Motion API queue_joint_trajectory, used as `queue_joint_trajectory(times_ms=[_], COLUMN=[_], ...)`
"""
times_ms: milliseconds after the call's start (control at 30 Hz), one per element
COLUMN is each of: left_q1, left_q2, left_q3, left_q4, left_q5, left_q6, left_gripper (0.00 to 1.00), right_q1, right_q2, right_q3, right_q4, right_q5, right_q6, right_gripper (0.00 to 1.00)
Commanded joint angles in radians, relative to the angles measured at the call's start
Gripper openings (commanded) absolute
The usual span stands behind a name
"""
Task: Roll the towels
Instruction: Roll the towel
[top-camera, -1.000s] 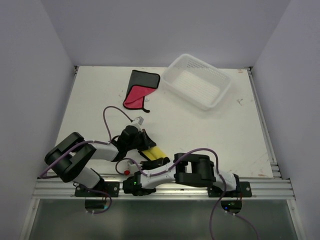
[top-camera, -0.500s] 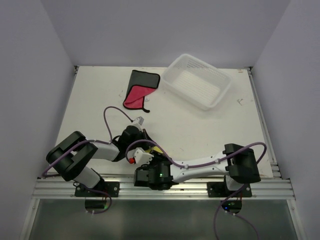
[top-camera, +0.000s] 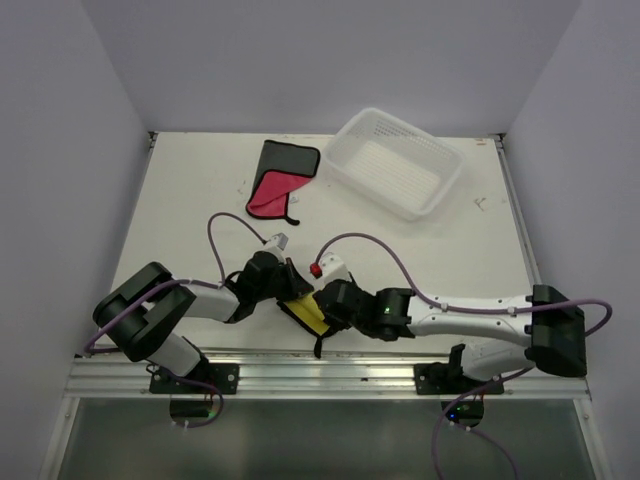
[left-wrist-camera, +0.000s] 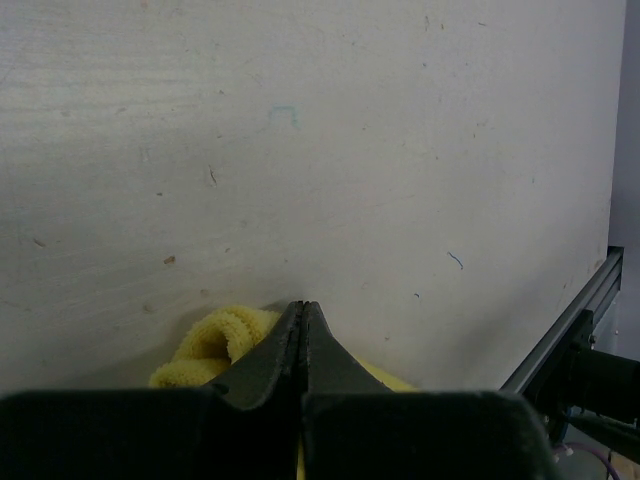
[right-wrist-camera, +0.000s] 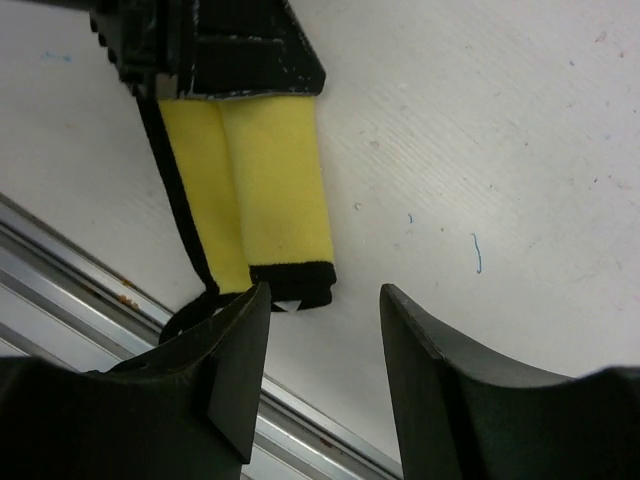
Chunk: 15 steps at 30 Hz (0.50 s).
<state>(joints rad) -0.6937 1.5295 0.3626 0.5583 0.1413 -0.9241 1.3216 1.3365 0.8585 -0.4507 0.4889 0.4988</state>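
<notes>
Rail (right-wrist-camera: 60, 260): ran along the table's near edge, just beside the yellow towel.
Right gripper (right-wrist-camera: 322, 300): released, jaws well apart, nothing between them; hovered over the yellow towel's near end.
Yellow towel (right-wrist-camera: 270, 190): black-edged, folded into a long narrow strip, lay flat on the table near its near edge, between the two grippers.
Left gripper (left-wrist-camera: 303, 310): clenched, tips meeting, sat on the yellow towel's far end; couldn't tell if any cloth was pinched.
Table (top-camera: 400, 260): white, scuffed.
Red-and-black towel (top-camera: 275, 180): lay unrolled at the far side, well apart from both arms.
Basket (top-camera: 395, 165): white, at the far edge, just right of the red-and-black towel.
</notes>
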Motion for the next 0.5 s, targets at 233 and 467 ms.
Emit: queue_joint_trajectory(times_ms=[233,467], left_q1=[-0.006,-0.009], left_q2=[0.026,0.027], left_q3=[-0.039,-0.040], left_q4=[-0.066,-0.063], left_q5=[-0.046,-0.048], left_q6=[0.028,0.030], left_gripper=[0.00,0.00], right_q1=[-0.223,-0.236], right_q2=[0.024,0.142], right_q3=[-0.073,-0.098], right_q4=[0.225,0.267], right_q5=[-0.357,-0.377], right_q6=[0.124,0.130], right_gripper=[0.52,0.52])
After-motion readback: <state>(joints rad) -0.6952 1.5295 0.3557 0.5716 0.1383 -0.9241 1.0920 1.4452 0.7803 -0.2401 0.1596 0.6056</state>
